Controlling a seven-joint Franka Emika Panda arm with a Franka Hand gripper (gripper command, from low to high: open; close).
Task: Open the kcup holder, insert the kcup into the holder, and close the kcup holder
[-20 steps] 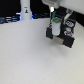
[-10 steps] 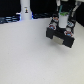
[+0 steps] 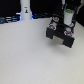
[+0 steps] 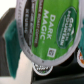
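My pincer [image 3: 66, 21] hangs just above the kcup holder [image 3: 61, 34], closed on the kcup [image 3: 67, 19].

In the exterior view my arm comes down near the exterior view's right, over the black holder that sits on the pale desk [image 3: 30, 55]; a speck of green shows at my fingertips, touching or nearly touching the holder's top. A white robot arm base stands well apart, toward the exterior view's left. In the wrist view the kcup [image 4: 47, 35] fills the picture, tilted, its green lid facing the camera, with my teal fingers [image 4: 11, 47] pressed against its side and dark holder parts behind. I judge the insertion step is in hand. Next I must level the cup over the opening, lower it and release; whether the holder is fully open I cannot tell.
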